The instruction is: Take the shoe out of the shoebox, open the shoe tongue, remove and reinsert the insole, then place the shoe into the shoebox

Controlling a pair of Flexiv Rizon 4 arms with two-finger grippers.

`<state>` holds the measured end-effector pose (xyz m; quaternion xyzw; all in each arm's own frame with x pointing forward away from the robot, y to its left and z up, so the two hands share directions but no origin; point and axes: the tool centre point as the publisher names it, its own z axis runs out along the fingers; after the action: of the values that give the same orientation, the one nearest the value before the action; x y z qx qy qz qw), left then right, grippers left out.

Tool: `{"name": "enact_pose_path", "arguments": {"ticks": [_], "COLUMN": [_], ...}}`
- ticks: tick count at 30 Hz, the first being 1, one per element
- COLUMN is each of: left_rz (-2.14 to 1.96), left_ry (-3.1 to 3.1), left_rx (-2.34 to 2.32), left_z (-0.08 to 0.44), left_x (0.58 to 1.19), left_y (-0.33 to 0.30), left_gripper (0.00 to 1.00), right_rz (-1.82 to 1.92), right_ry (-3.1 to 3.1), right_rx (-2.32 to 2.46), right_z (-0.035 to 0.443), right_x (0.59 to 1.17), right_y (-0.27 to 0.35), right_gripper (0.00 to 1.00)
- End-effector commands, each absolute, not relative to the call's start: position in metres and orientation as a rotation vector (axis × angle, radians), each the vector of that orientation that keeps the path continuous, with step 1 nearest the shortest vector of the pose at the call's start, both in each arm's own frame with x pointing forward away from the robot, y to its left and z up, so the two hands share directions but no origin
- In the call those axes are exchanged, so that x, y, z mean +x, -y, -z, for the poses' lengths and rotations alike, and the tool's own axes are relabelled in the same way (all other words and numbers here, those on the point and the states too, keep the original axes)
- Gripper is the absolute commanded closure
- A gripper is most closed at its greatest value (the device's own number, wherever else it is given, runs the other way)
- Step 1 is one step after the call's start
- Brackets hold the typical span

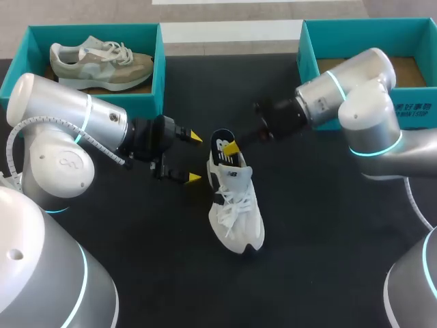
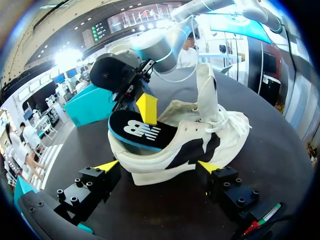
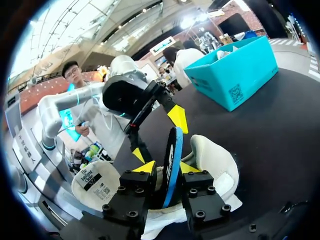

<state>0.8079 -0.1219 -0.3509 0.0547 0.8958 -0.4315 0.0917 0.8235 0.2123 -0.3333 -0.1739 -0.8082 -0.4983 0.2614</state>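
One insole (image 3: 174, 147) — R gripper (image 3: 166, 168) pinching it.

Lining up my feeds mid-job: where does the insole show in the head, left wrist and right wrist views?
Head view: insole at mid-table, rising from the heel end of the white shoe, pinched by the right end effector.
Left wrist view: insole ahead of the open left end effector, half out of the shoe.
Right wrist view: insole on edge between the right end effector's fingers.
Shared landmark: the white shoe.
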Motion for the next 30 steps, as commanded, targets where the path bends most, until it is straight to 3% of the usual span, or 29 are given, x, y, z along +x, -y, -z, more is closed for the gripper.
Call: {"name": "enact_pose_path", "arguments": {"ticks": [1, 21, 23, 30], "left_rz": [1.277, 1.277, 1.277, 1.277], "left_ry": [-2.663, -2.663, -2.663, -2.663], "left_rx": [0.162, 0.162, 0.162, 0.162], "left_z": [0.351, 0.351, 0.351, 0.351], "left_x": [0.807, 0.807, 0.807, 0.807], "left_y": [0.122, 0.122, 0.122, 0.122], "left_gripper": [0.00, 0.00, 0.00, 0.00], "right_rz": [1.312, 1.230, 1.230, 1.238], "right_ry": [2.175, 2.116, 2.123, 2.150], "right_rx": [-0.456, -0.567, -0.566, -0.566], "right_z": [0.340, 0.353, 0.351, 0.344], "right_x": [0.833, 0.799, 0.800, 0.802], "right_y": [-0.218, -0.212, -0.212, -0.211], "right_gripper": [1.00, 1.00, 0.85, 0.67]}}
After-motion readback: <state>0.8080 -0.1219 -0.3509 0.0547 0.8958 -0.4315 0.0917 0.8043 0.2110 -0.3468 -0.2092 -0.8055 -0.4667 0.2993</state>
